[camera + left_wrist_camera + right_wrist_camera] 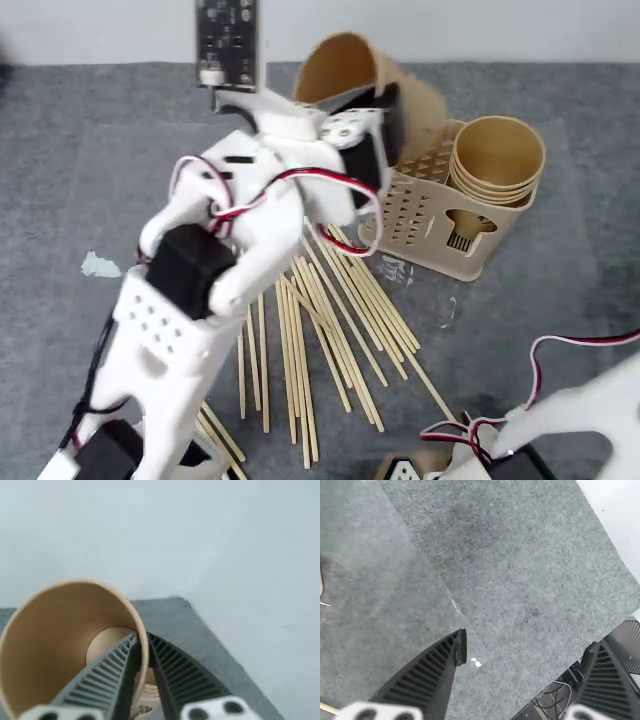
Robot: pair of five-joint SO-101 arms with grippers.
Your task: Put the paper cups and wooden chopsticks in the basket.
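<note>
Paper cup (55, 630) pinched by left pincer (142, 639), near basket (420, 215) in high view, right pincer (528, 642) agape

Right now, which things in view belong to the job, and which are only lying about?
Job: paper cup pinched in the left end effector; stacked cups in the basket; wooden chopsticks on the grey mat.
Lying about: pale scrap on the mat.
</note>
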